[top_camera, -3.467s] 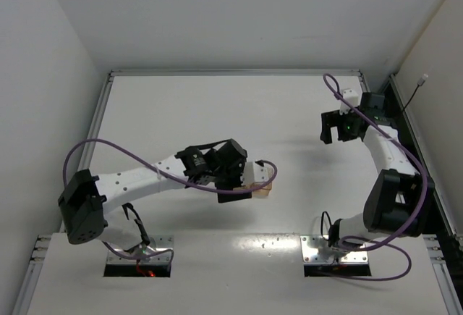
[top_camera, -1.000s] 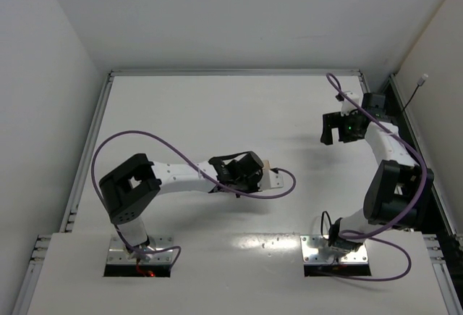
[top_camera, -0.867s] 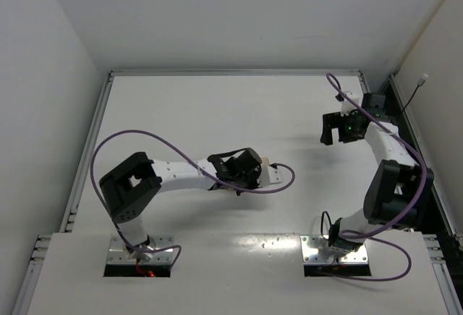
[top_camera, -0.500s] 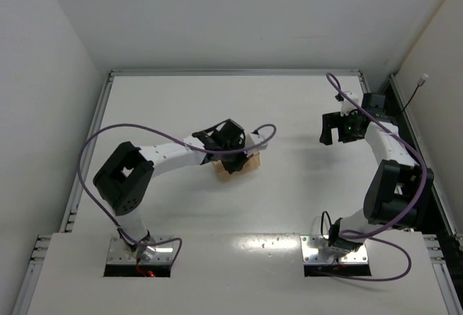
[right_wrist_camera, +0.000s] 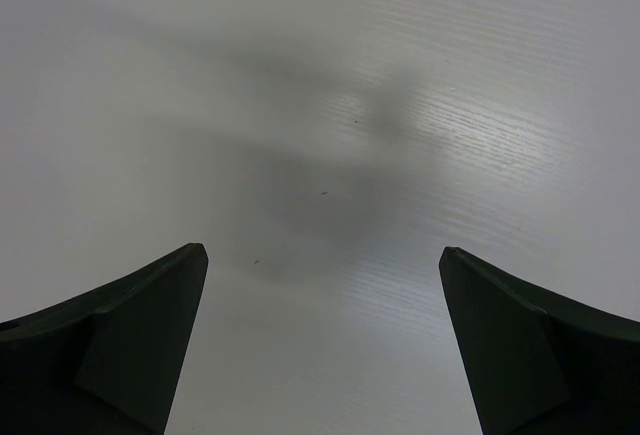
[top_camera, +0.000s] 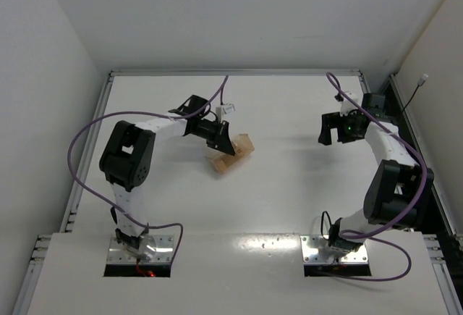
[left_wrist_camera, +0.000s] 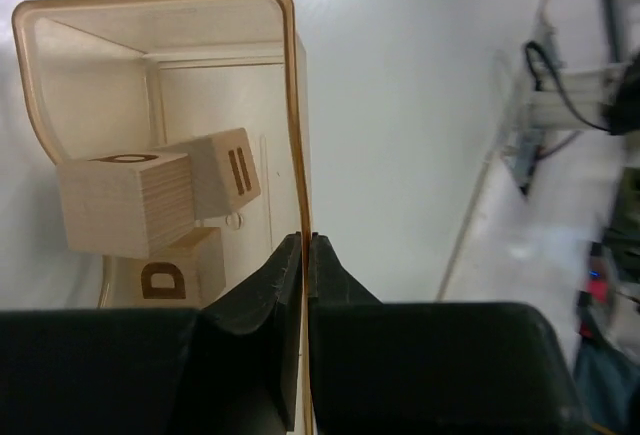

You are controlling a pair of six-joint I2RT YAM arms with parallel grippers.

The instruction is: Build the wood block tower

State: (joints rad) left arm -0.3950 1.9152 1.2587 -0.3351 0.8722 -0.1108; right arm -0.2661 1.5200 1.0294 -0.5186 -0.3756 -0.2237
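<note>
Roughly at the middle of the worktop (top_camera: 289, 206), a little toward its left edge, the left gripper (top_camera: 223, 143) is clamped tight on the thin side wall of a small box (top_camera: 240, 154) — an open tray of clear, amber-tinted plastic with rounded corners. In the left wrist view its black fingers (left_wrist_camera: 260, 295) meet on either side of that wall, one inside the box and one outside. The box lies askew to the worktop's edges in the top view. Whether it rests flat or is tipped up I cannot tell.

The wood blocks (left_wrist_camera: 120, 210) are inside the box, three of them showing, bunched at the end nearest the fingers. One carries a dark "D" (left_wrist_camera: 175, 277) and sits lowest in the picture. Another with two dark bars (left_wrist_camera: 225, 170) leans close to the gripped wall. The third, with a ring-like mark on one face, overlaps both. They touch one another in a loose, tilted heap.

The right gripper (top_camera: 330, 132) hangs near the worktop's right edge, toward the far right corner and well apart from the box — jaws spread wide, with only bare worktop seen between them.
</note>
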